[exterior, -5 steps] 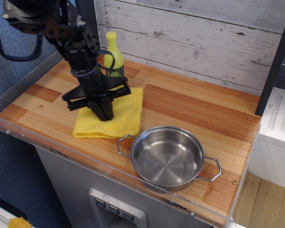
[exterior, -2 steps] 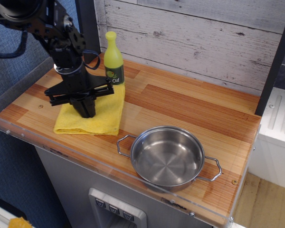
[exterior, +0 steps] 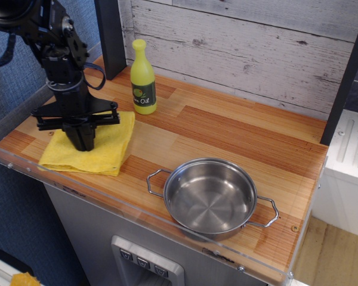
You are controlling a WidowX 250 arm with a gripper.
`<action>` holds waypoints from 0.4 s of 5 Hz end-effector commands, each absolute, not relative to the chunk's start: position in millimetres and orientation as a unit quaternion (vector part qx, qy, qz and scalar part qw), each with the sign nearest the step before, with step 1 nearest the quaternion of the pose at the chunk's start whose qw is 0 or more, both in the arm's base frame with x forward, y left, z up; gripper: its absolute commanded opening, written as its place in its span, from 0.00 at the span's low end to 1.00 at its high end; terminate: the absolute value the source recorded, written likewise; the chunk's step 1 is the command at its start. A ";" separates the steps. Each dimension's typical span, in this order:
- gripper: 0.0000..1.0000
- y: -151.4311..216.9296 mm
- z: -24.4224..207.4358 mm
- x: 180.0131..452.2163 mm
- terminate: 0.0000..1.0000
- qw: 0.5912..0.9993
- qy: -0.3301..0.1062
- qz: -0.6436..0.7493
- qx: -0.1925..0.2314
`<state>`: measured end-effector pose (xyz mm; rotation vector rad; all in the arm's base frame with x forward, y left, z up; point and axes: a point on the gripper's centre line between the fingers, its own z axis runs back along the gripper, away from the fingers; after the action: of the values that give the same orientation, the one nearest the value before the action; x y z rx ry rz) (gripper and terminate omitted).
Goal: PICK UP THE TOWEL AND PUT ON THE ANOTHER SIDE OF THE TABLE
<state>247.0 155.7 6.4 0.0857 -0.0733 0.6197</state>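
Observation:
The yellow towel (exterior: 104, 152) lies flat on the wooden table (exterior: 227, 131) at its left end, close to the front left rim. My black gripper (exterior: 83, 145) points straight down onto the middle of the towel, its tips pressed into the cloth. The jaws look closed on a pinch of towel. The towel's left part is partly hidden behind the gripper.
A yellow-green oil bottle (exterior: 143, 78) stands upright just behind the towel. A steel pan (exterior: 210, 196) with two wire handles sits at the front middle. A clear acrylic rim (exterior: 24, 113) runs along the table's left and front edges. A dark post (exterior: 110, 36) stands at the back left.
My gripper has moved left along the table, dragging the towel with it from beside the pan to the left end. The bottle and pan have not moved.

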 end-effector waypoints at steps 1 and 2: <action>1.00 171.9 15.6 232.0 0.00 0.954 -0.029 0.298 0.031; 1.00 171.7 29.8 233.0 0.00 0.955 -0.060 0.290 0.027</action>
<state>233.0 167.4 13.6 0.0362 -0.0781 0.5817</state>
